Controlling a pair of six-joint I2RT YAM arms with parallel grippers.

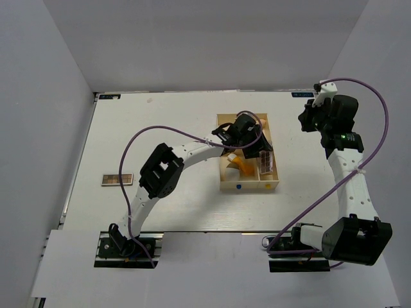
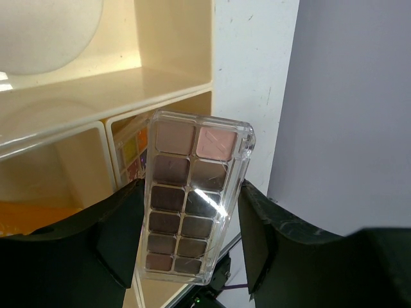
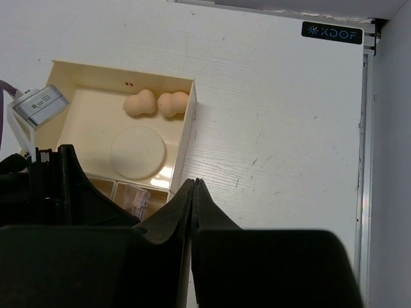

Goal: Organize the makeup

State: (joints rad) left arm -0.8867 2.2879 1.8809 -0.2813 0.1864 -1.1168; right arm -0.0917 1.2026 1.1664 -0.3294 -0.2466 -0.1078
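My left gripper hangs over the cream tray and is shut on a clear palette of brown and pink pans. In the left wrist view my left gripper holds it tilted above the tray's right small compartment, where a colourful palette lies. A second long brown-pink palette lies on the table at the far left. Two peach sponges and a round cream puff lie in the tray's large compartment. An orange tube lies in a small compartment. My right gripper is shut and empty, right of the tray.
The tray's walls stand close under the held palette. The right arm curves along the table's right side. Grey walls close the table on three sides. The table's right edge is near my right gripper.
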